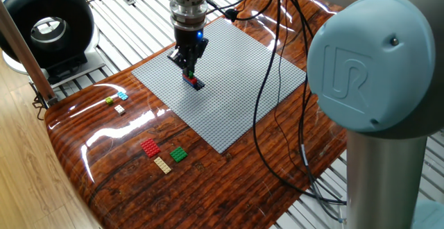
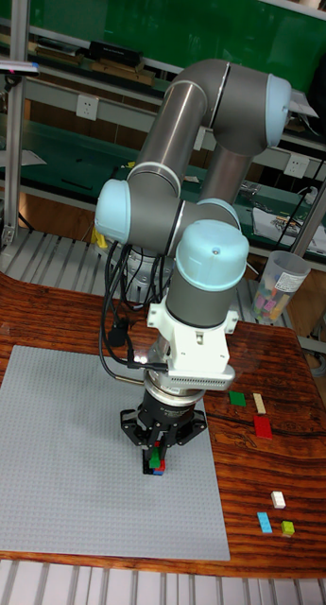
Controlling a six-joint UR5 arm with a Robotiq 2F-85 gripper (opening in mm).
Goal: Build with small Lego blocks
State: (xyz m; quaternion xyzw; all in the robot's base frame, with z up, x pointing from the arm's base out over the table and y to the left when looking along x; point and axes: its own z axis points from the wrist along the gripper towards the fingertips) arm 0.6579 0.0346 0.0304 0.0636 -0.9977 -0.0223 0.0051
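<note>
A small stack of Lego blocks (image 1: 193, 82) stands on the grey baseplate (image 1: 243, 83), with green on top, then red and dark blue (image 2: 159, 464). My gripper (image 1: 189, 74) (image 2: 159, 455) points straight down onto the stack, its fingers closed tight around the green top block. Loose small Lego blocks lie on the wooden table off the plate. These are a red one (image 1: 150, 147), a green one (image 1: 179, 154), a tan one (image 1: 162, 164), a light blue one (image 1: 123, 96), a yellow-green one (image 1: 109, 100) and a white one (image 1: 120, 109).
Black cables (image 1: 277, 104) hang from the arm across the baseplate's right side. A black round device (image 1: 47, 28) stands at the far left beyond the table edge. A clear cup (image 2: 276, 284) holding more bricks sits at the back right. The arm's large elbow (image 1: 374, 62) fills the right foreground.
</note>
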